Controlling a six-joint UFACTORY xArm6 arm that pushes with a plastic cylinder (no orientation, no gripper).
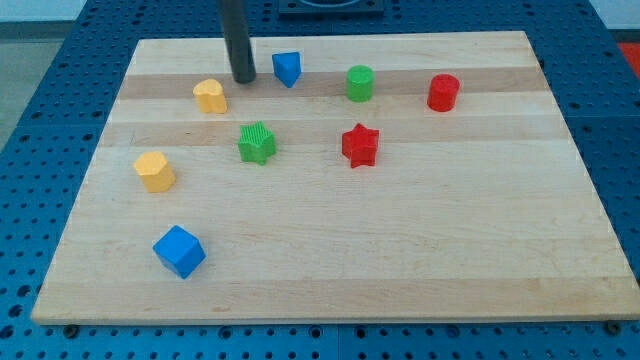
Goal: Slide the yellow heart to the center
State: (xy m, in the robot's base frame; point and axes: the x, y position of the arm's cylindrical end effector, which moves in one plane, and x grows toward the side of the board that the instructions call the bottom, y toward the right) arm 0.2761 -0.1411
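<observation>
The yellow heart [210, 96] lies near the view's upper left of the wooden board [400, 260]. My tip [243, 79] rests on the board just to the upper right of the heart, with a small gap between them. The tip stands between the heart and a blue triangle-like block [287, 68] to its right. The rod comes straight down from the view's top.
A green star [257, 143] and a red star [360, 145] lie near the board's middle. A second yellow block [155, 171] sits at the left, a blue cube [179, 251] at lower left, and a green cylinder [360, 83] and a red cylinder [443, 92] sit at the top right.
</observation>
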